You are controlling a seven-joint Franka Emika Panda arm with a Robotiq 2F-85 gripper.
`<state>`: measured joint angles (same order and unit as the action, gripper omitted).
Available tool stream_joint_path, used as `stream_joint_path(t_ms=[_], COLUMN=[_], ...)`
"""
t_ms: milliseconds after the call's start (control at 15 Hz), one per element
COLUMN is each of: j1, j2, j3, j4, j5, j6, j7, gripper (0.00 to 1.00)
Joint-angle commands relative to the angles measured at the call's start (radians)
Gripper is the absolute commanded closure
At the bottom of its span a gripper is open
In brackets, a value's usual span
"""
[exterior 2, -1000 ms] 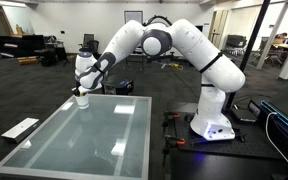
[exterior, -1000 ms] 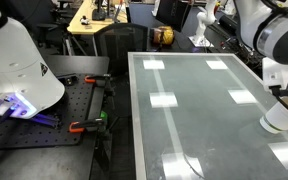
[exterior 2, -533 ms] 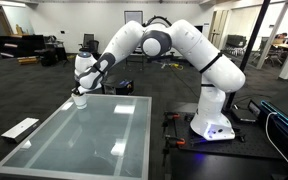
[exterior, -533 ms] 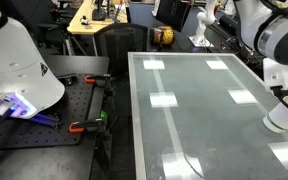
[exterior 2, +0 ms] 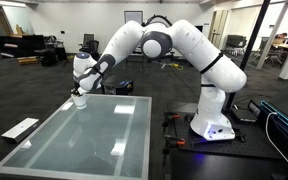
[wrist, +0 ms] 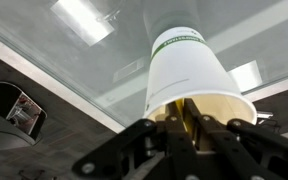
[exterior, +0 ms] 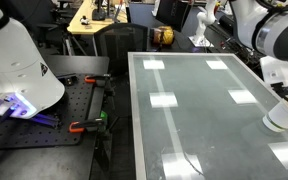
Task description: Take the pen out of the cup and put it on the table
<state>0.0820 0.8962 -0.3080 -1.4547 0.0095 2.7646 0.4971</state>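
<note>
The white cup (wrist: 189, 75) with a green band stands on the glass table (exterior: 184, 110) near its edge, seen in both exterior views (exterior: 280, 119) (exterior 2: 81, 100). My gripper (wrist: 182, 108) reaches down into the cup's mouth. Its fingers are close together around the thin yellow pen (wrist: 177, 112), which stands inside the yellowish interior. In the exterior views the gripper (exterior: 284, 98) (exterior 2: 80, 93) sits right over the cup and hides the pen. The cup looks upright.
A black perforated bench (exterior: 44, 125) with orange-handled clamps (exterior: 82, 126) lies beside the table. A brown round object (exterior: 162, 35) sits beyond the far end. My white base (exterior 2: 212, 125) stands by the table (exterior 2: 94, 135). A white flat object (exterior 2: 21, 127) lies on the floor.
My wrist has shifted very slightly sideways over the cup. The cup has moved very slightly away from my base.
</note>
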Motion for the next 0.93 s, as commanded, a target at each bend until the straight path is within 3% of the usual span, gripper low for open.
stream_joint_path(t_ms=[0, 867], j1=[0.064, 0.248], j2=[-0.060, -0.153], j3=[-0.062, -0.244], j4=[-0.088, -0.278], j5=[-0.036, -0.028], j6=[0.044, 0.292], j7=[0.021, 0.014], gripper=[0.97, 0.97])
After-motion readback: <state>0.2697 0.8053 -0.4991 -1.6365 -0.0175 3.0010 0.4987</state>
